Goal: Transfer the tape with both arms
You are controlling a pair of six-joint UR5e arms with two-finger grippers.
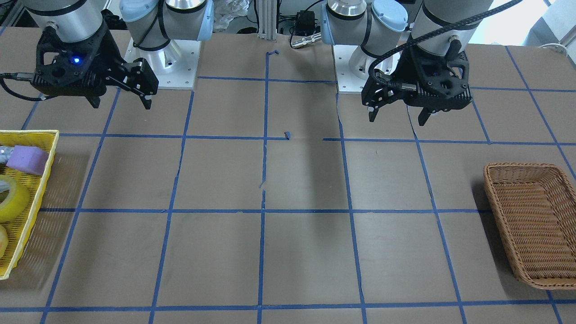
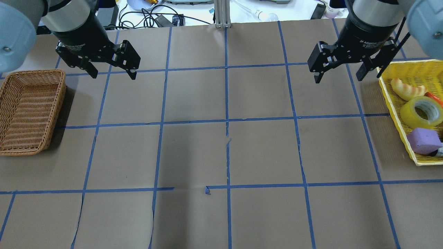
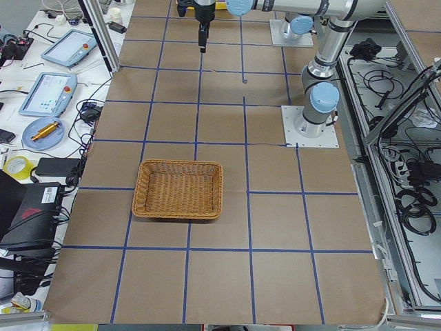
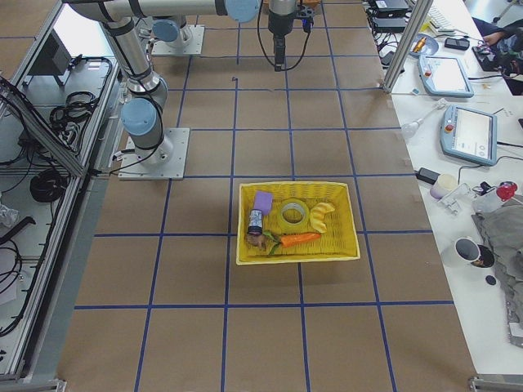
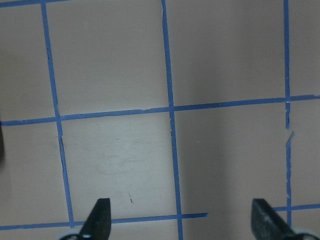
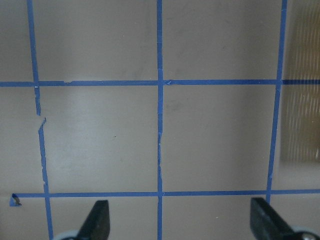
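The tape [image 2: 422, 112], a translucent yellow roll with a whitish core, lies in the yellow basket [image 2: 394, 114] at the table's right end. It also shows in the front view [image 1: 11, 198] and in the right side view [image 4: 292, 214]. My right gripper [image 2: 338, 79] is open and empty, hanging above the table to the left of the yellow basket's far end, apart from the tape. My left gripper [image 2: 113, 74] is open and empty, hanging above the table just right of the wicker basket [image 2: 31, 107]. Both wrist views show only taped brown paper between open fingertips.
The yellow basket also holds a purple foam block [image 2: 423, 140], a yellowish rounded lump [image 2: 406, 89], an orange carrot-like piece [image 4: 296, 239] and a small dark bottle. The wicker basket holds nothing. Brown paper with blue tape grid lines covers the table.
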